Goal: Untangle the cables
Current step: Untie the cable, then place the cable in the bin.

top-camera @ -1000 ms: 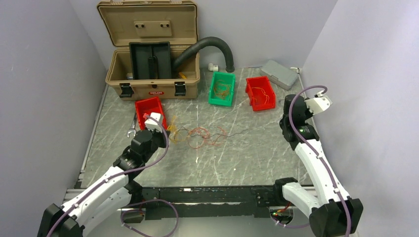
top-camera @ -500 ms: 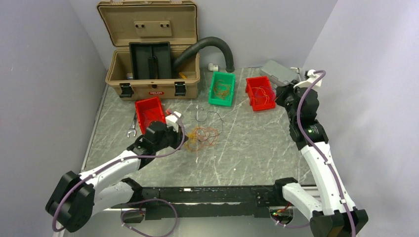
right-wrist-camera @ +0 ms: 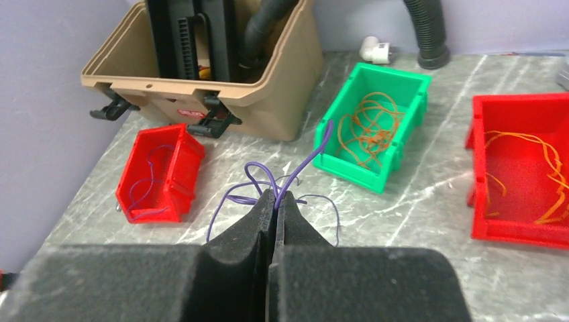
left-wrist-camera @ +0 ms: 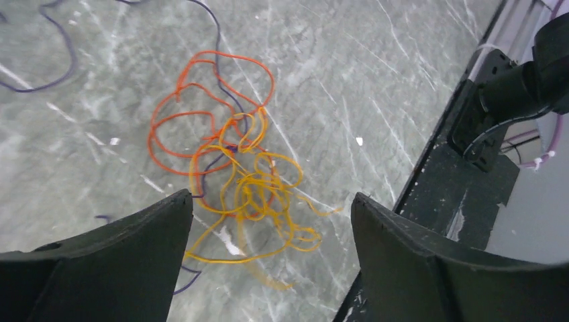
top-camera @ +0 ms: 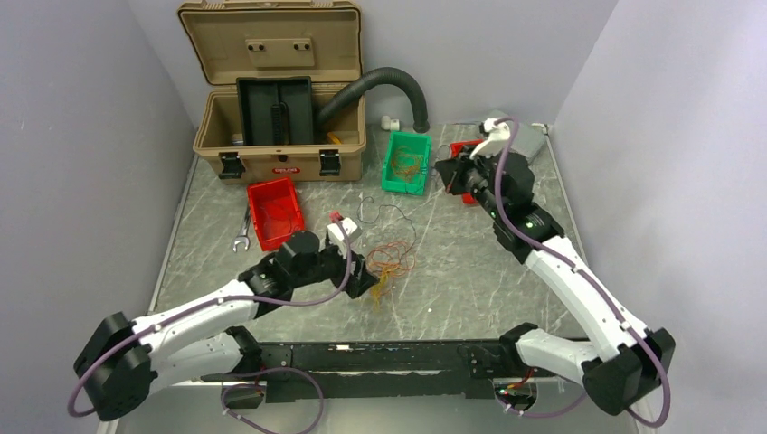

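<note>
That table (top-camera: 470, 271) looks like smooth grey marbled stone with a slight sheen. The green bin (right-wrist-camera: 392, 70) is shiny plastic and the toolbox (top-camera: 280, 167) is matt tan plastic. The cables (left-wrist-camera: 251, 184) look smooth and plastic-coated.

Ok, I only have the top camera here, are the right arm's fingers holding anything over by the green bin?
Observer: The right wrist view shows the right gripper shut, a purple wire sticking up from between its fingers.
Operator: And the left one?
Observer: The left gripper is open, its fingers either side of the orange and yellow tangle on the table.
Operator: What's in the left red bin?
Observer: Loose purple wires.
</note>
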Tool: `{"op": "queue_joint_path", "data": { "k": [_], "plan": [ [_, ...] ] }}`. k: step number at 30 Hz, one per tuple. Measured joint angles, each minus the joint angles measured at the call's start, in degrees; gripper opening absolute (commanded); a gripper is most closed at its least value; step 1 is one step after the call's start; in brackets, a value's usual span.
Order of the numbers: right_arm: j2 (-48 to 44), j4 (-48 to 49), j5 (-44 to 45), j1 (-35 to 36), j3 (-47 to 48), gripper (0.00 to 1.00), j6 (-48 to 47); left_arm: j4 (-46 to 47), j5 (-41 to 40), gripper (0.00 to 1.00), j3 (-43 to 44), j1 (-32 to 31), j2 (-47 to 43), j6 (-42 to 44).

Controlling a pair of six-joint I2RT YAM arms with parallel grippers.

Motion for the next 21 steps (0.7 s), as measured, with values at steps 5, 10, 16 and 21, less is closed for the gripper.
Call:
{"op": "queue_joint_path", "data": {
  "k": [5,10,16,21],
  "plan": [
    [5.5,2.7,1.3,4.9,2.8,0.00,-1.2,-9.0,-7.3,0.99,1.8,0.0,-9.6,-0.8],
    [10.4,7.4,2.3,10.5,4.5,0.00,-2.0,-21.0,-19.1,0.99,8.7,0.1,-17.0,-3.8],
    [17.3,14.0,2.9,16.4,6.6,0.00,-3.0,-36.7,-35.1,0.99,14.7,0.6,-23.3,-9.3],
    [23.8,18.1,4.0,21.7,9.8,0.00,-4.3,-47.6,-43.5,0.99,20.4,0.7,-27.5,-11.4]
  ]
}}
